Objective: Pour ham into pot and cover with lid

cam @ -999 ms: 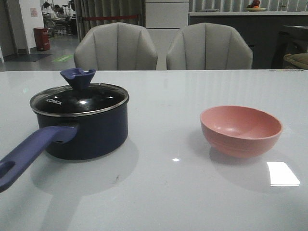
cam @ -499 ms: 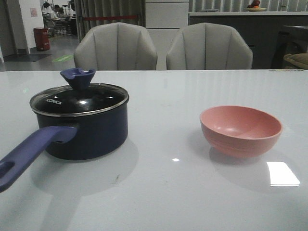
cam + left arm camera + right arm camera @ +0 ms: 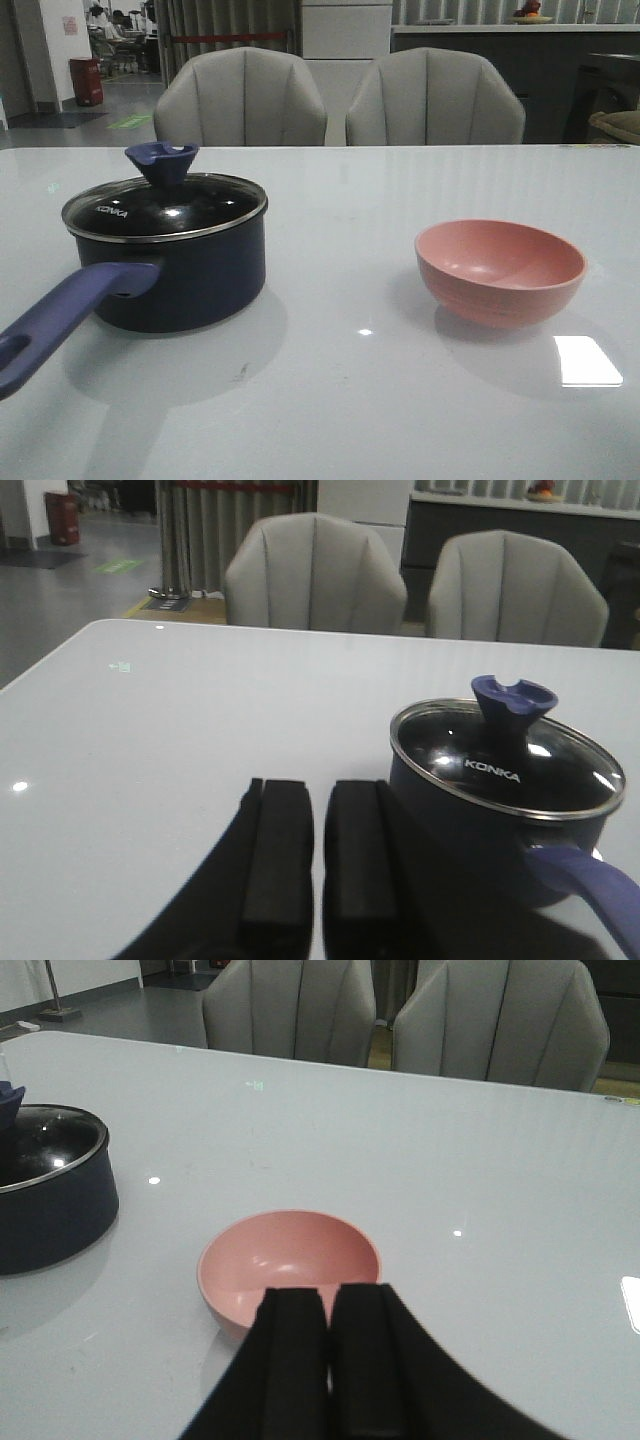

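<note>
The dark navy pot (image 3: 190,285) stands on the left of the table, its long purple-blue handle (image 3: 60,315) pointing toward the near left edge. The glass lid (image 3: 165,208) with its blue knob (image 3: 162,160) rests on the pot. No ham is in view. In the left wrist view the left gripper (image 3: 320,785) is shut and empty, just beside the pot (image 3: 460,820) and lid (image 3: 505,770). The right gripper (image 3: 328,1292) is shut and empty, held well short of the pink bowl (image 3: 290,1255). Neither gripper shows in the front view.
The pink bowl (image 3: 500,270) sits on the right of the white table (image 3: 340,200), its inside bare. Two grey chairs (image 3: 240,100) stand behind the far edge. The pot (image 3: 50,1210) lies well left of the bowl.
</note>
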